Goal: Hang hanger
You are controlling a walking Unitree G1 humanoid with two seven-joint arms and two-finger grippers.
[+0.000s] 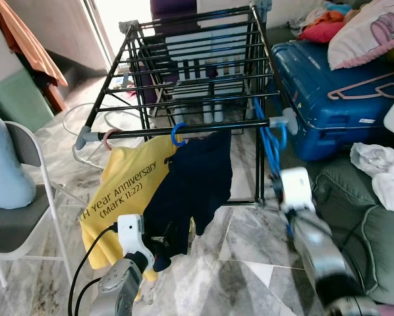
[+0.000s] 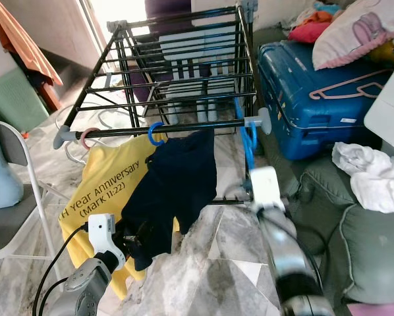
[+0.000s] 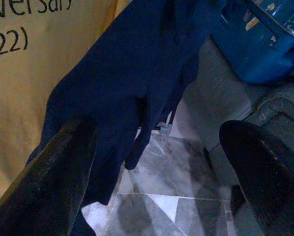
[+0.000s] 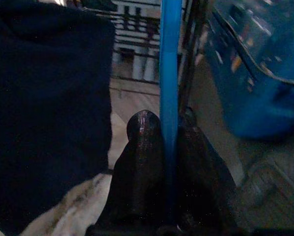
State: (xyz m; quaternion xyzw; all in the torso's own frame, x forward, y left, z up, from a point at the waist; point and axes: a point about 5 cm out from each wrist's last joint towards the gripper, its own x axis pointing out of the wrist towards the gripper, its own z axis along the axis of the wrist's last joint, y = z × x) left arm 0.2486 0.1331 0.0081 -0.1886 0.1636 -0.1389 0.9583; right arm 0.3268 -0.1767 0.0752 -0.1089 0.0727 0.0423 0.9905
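1. We find the right hand (image 4: 169, 147) clamped on the blue hanger (image 1: 271, 141), which hangs at the drying rack's (image 1: 184, 129) right end (beside the blue suitcase (image 1: 329, 92)).
2. Left hand (image 3: 157, 162) gapes empty by the navy garment (image 1: 194, 184).

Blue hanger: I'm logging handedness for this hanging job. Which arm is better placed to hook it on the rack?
Right, most likely. The right gripper is shut on the blue hanger beside the drying rack rail. The left gripper is open, low by the navy garment.
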